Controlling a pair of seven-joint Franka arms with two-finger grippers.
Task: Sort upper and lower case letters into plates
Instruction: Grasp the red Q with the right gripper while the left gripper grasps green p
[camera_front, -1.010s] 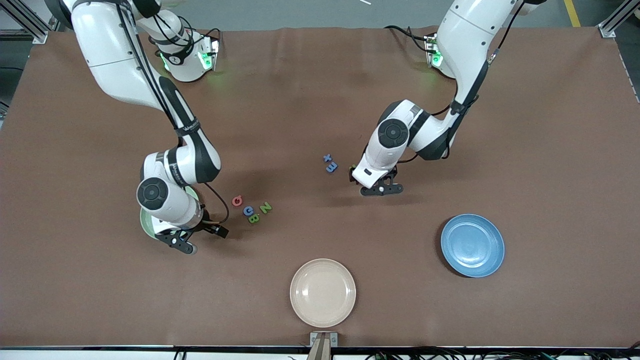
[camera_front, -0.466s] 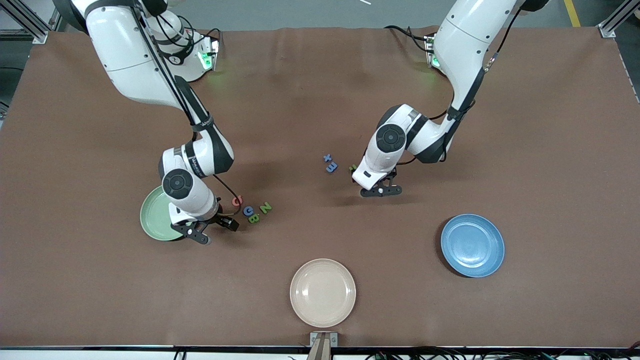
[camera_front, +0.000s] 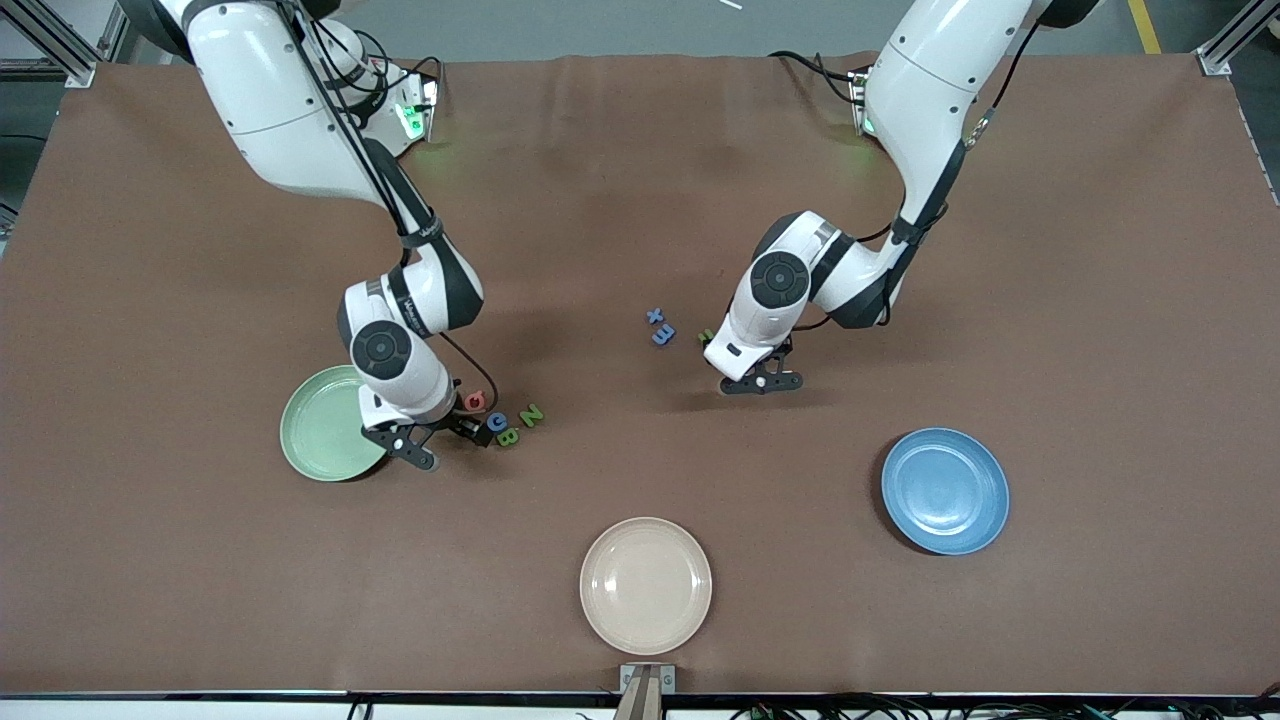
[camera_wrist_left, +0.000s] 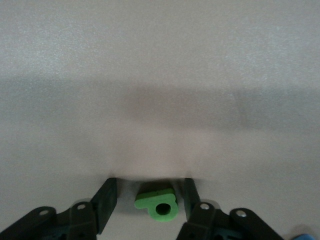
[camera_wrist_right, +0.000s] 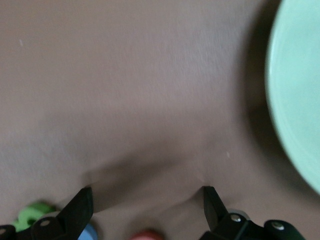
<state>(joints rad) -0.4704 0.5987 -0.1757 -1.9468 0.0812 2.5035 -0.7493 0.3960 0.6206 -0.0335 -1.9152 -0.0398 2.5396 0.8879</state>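
The mint green plate (camera_front: 318, 440) lies toward the right arm's end, and its rim shows in the right wrist view (camera_wrist_right: 300, 100). The blue plate (camera_front: 945, 490) lies toward the left arm's end. My left gripper (camera_front: 718, 350) is low on the table, open, its fingers (camera_wrist_left: 106, 202) on either side of a small green letter (camera_wrist_left: 157, 205), also (camera_front: 705, 335). My right gripper (camera_front: 452, 418) is open and empty, beside the mint plate, over the red letter (camera_front: 474, 401), also (camera_wrist_right: 147, 235). A blue letter (camera_front: 497, 421), a green B (camera_front: 508, 437) and a green N (camera_front: 531, 415) lie next to it.
Two blue letters (camera_front: 659, 326) lie beside the left gripper, toward the right arm's end. A cream-beige plate (camera_front: 646, 585) sits at the table edge nearest the front camera. The brown table cover (camera_front: 1100, 300) is bare around the blue plate.
My right arm has swung from over the mint plate toward the letter cluster, uncovering the plate. My left gripper has shifted slightly toward the small green letter.
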